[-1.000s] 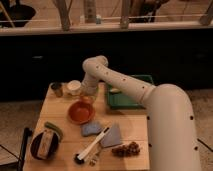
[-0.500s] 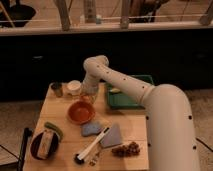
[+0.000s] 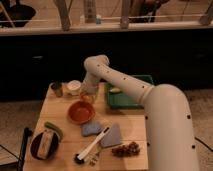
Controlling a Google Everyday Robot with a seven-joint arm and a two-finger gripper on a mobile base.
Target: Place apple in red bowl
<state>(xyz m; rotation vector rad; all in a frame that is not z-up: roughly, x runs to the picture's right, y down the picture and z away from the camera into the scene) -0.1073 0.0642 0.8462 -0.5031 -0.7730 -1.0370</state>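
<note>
Gripper hanging closed just behind red bowl, blocking rear approach. Arm crossing behind-right of bowl, covering part of green tray. White cup and dark cup crowding back-left. Blue sponge lying just in front. Tabletop showing bare left of bowl. Space over bowl's front half standing open.
</note>
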